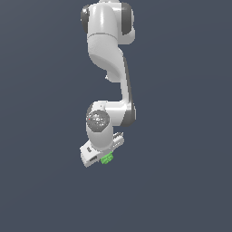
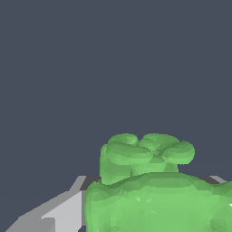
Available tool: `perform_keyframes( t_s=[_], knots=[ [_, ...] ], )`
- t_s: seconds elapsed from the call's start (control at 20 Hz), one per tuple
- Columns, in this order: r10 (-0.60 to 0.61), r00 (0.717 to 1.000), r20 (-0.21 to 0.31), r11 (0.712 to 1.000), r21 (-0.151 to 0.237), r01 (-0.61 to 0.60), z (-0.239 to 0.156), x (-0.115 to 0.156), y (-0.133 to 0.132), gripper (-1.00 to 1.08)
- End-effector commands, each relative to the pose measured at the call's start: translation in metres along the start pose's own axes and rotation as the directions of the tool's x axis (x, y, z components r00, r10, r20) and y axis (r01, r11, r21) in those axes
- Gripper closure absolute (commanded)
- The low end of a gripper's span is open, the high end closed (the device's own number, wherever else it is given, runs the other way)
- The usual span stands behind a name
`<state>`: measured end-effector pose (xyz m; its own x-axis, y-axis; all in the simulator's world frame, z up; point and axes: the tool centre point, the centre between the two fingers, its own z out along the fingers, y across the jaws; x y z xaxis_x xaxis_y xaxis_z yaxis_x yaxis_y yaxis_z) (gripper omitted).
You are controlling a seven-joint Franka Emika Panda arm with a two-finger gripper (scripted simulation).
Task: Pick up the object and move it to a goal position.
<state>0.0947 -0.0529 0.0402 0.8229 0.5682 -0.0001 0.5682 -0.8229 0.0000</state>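
A: On the exterior view's left sat the white end effector (image 1: 100,154), and tucked at its tip, just to the right, was the green object (image 1: 107,159).

B: Clenched on it?

A: It looked gripped between the fingers (image 2: 59,213), the object (image 2: 154,190) filling the lower middle and right of the wrist view. No bench could be made out beneath it.

B: How would it handle?

A: Small, so probably light; lumpy and stiff-looking. Flatter sides would suit the pads best, since bumps could let it twist.

The arm (image 1: 108,41) looks like glossy white plastic with dark joints; the object (image 2: 154,190) is lumpy, faceted green with a soft sheen.
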Motion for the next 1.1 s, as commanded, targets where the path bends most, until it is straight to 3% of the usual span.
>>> perform_keyframes(
  t_s=[0.0,0.55,1.05],
  knots=[
    [0.000,1.000,0.000,1.000,0.000,0.000,0.000,0.000,0.000,1.08],
    [0.023,1.000,-0.018,1.000,0.001,-0.023,-0.024,0.010,-0.013,1.08],
    [0.110,0.990,-0.085,0.994,0.011,-0.110,-0.116,0.047,-0.058,1.08]
  ],
)
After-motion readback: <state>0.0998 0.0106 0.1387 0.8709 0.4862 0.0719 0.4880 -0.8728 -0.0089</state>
